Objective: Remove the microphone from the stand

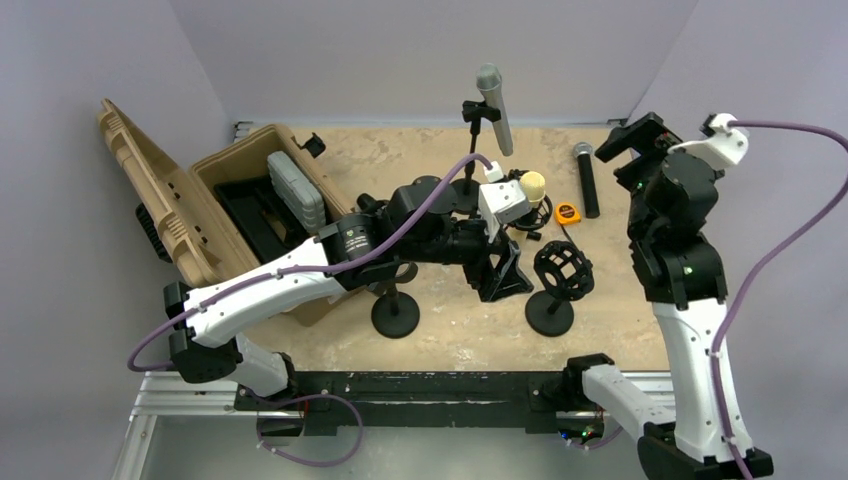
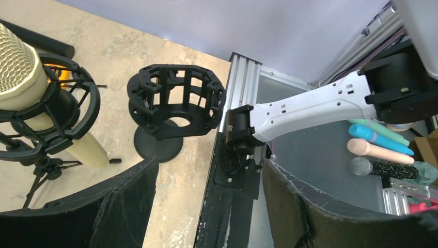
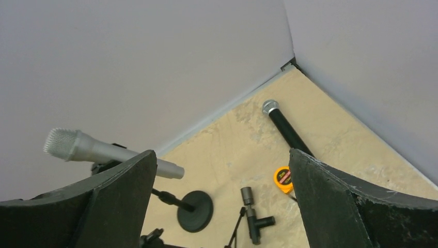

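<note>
A cream microphone with a gold mesh head (image 1: 533, 185) (image 2: 18, 62) sits in a black shock mount (image 2: 62, 111) on a small stand. My left gripper (image 1: 505, 272) (image 2: 209, 206) hangs just beside it, open, with nothing between its fingers (image 2: 103, 206); the microphone lies behind them, apart. A silver microphone (image 1: 495, 108) (image 3: 103, 152) is clipped tilted on a thin stand (image 1: 472, 140) at the back. My right gripper (image 1: 640, 140) (image 3: 222, 206) is raised at the back right, wide open and holding nothing.
An empty black shock mount (image 1: 562, 275) (image 2: 175, 103) stands on a round base near the front. A black microphone (image 1: 587, 180) (image 3: 286, 129) and an orange tape measure (image 1: 567, 212) (image 3: 282, 178) lie on the table. An open tan case (image 1: 250, 200) sits at the left, with a round stand base (image 1: 395, 315) nearby.
</note>
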You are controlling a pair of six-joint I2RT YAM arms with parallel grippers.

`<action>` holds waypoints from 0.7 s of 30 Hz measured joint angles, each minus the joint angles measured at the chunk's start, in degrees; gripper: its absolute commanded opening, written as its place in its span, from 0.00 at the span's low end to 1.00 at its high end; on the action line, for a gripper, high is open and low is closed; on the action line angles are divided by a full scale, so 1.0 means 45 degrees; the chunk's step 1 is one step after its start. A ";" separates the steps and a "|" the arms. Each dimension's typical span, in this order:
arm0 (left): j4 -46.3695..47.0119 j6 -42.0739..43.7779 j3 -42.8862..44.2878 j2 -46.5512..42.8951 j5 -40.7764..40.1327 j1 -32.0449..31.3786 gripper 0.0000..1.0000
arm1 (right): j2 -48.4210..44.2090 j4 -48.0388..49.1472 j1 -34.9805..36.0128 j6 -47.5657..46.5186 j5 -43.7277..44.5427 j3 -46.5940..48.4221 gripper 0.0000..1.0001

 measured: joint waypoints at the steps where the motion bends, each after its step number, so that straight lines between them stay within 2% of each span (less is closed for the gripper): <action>1: 0.0010 0.0010 -0.0044 0.0000 -0.0053 0.0005 0.71 | -0.0107 -0.0476 0.0005 0.0345 0.0044 0.0272 0.97; 6: -0.0029 0.0102 -0.0500 -0.0039 -0.0316 0.0005 0.72 | -0.1098 -0.2487 0.0000 0.1807 -0.0131 0.0976 0.99; 12: 0.0063 0.0097 -0.1355 -0.0505 -0.0549 0.0005 0.71 | -0.2968 -0.3332 -0.0015 0.2977 -0.1404 -0.0772 0.98; 13: 0.0126 0.0083 -0.1481 -0.0607 -0.0544 0.0005 0.71 | -0.3181 -0.3589 -0.0015 0.3254 -0.1690 -0.1613 0.93; 21: 0.0801 -0.0398 -0.1608 -0.0646 -0.0311 0.0005 0.69 | -0.3638 -0.3371 -0.0010 0.3823 -0.3283 -0.2744 0.71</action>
